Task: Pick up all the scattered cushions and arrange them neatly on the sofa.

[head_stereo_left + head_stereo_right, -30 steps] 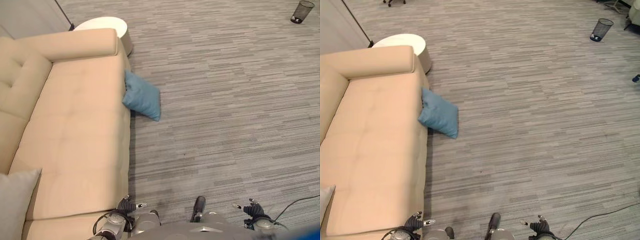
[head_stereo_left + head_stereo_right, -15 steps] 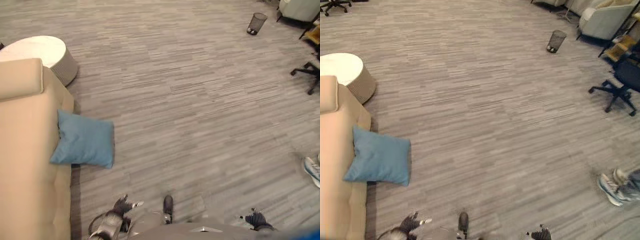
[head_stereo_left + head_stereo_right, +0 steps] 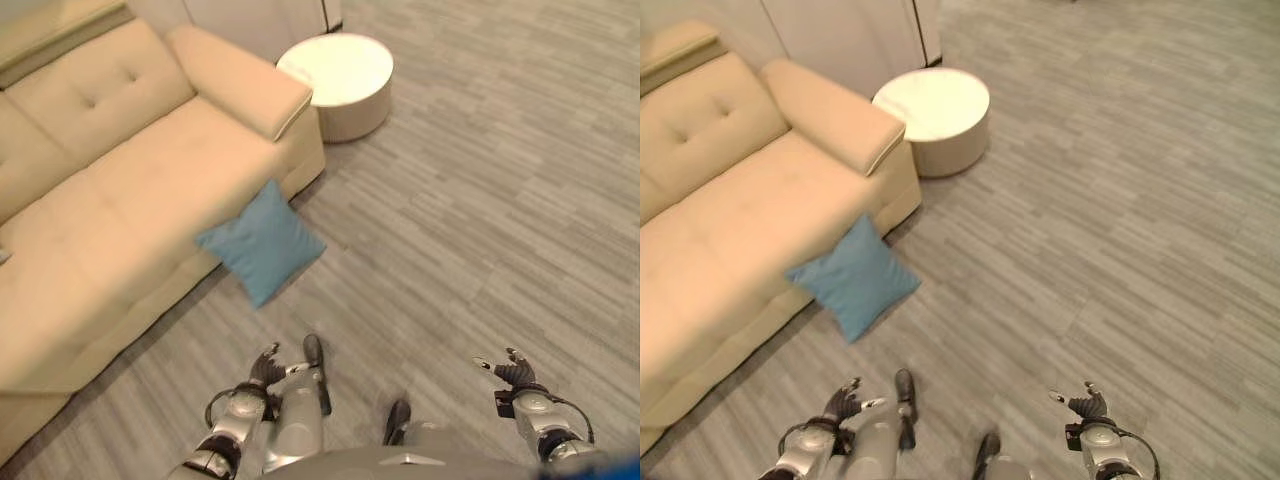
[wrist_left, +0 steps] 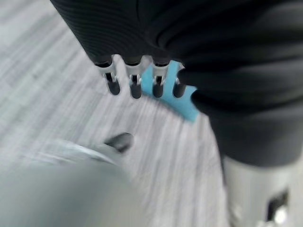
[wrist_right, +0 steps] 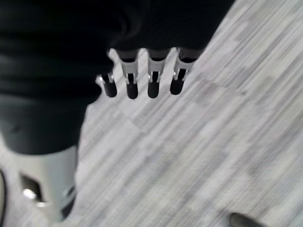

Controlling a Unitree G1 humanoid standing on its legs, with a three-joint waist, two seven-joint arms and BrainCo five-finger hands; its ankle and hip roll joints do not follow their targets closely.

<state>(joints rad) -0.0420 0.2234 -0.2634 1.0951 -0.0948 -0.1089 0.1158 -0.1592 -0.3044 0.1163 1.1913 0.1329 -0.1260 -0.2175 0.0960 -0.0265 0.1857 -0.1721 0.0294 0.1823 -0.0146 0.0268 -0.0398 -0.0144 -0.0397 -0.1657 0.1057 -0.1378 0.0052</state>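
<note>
Both hands, left hand [image 3: 266,369] and right hand [image 3: 513,372], seemingly relaxed, hold nothing.

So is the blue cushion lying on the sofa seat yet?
No, the blue cushion leans against the sofa front, down on the floor.

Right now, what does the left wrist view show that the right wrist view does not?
The left wrist view shows a corner of the blue cushion past the straight fingers of the left hand. The right wrist view shows the right hand, its fingers also straight, over bare floor. Both show the grey striped floor, and neither hand holds anything.
</note>
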